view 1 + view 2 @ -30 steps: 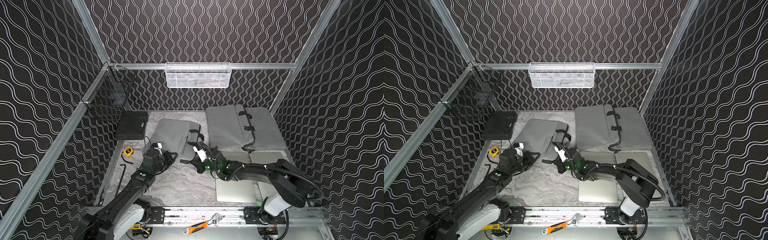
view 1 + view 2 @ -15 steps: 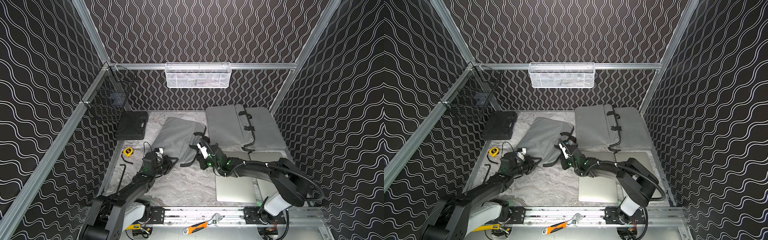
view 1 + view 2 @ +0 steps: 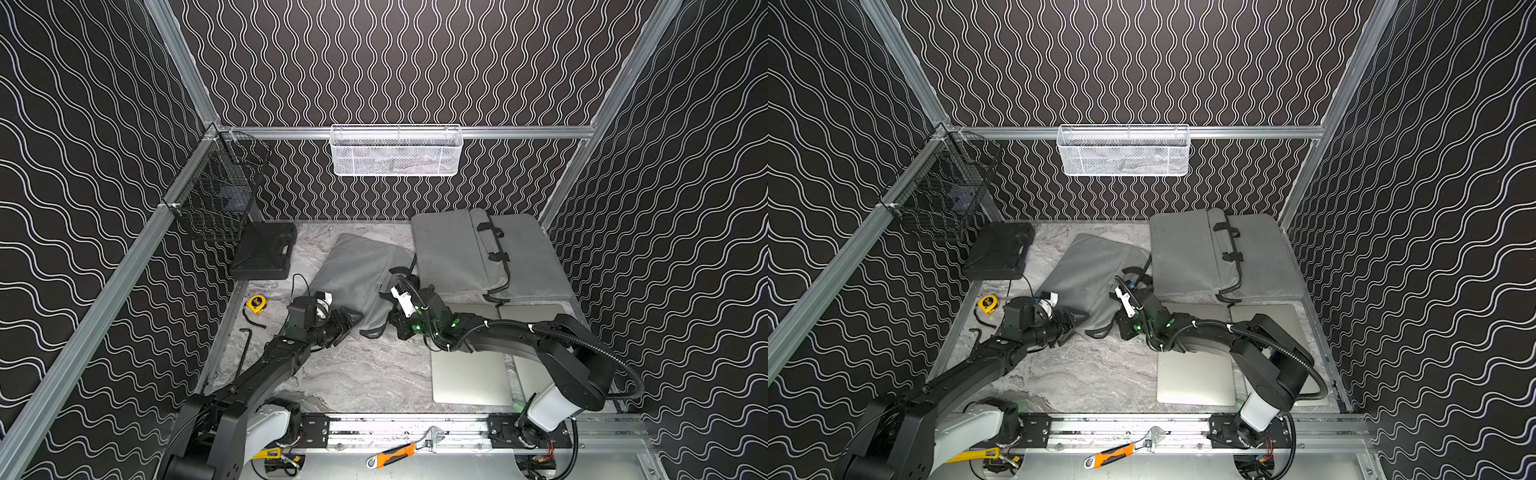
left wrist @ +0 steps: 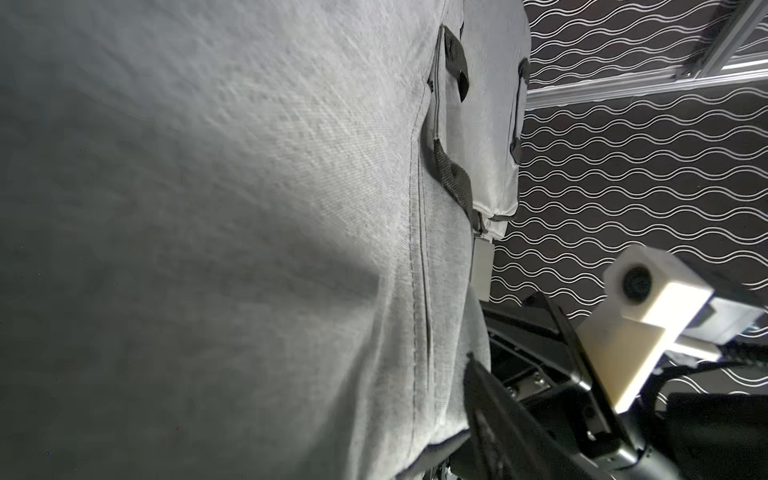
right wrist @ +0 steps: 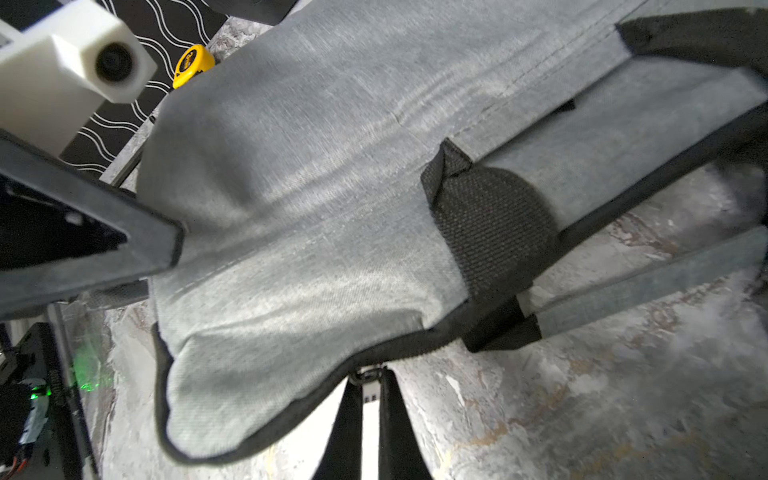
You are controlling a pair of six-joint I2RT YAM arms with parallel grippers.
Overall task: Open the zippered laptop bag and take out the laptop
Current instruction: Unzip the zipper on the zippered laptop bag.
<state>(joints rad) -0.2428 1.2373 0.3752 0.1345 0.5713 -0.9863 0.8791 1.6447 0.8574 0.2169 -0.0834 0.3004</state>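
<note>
Here we are pinching the zipper pull [image 5: 369,379] between the pressed-together fingers of the right gripper [image 5: 368,401], low on the handle side of the grey laptop bag [image 3: 357,274]. The bag is lying on the table [image 3: 365,374] between both arms, its long axis running from the grippers toward the back. The left gripper [image 3: 350,323] is standing with fingers spread at the bag's near end, clamping nothing. We are judging that the pull must travel along that edge while the left arm, the nearer one, braces the near end.
</note>
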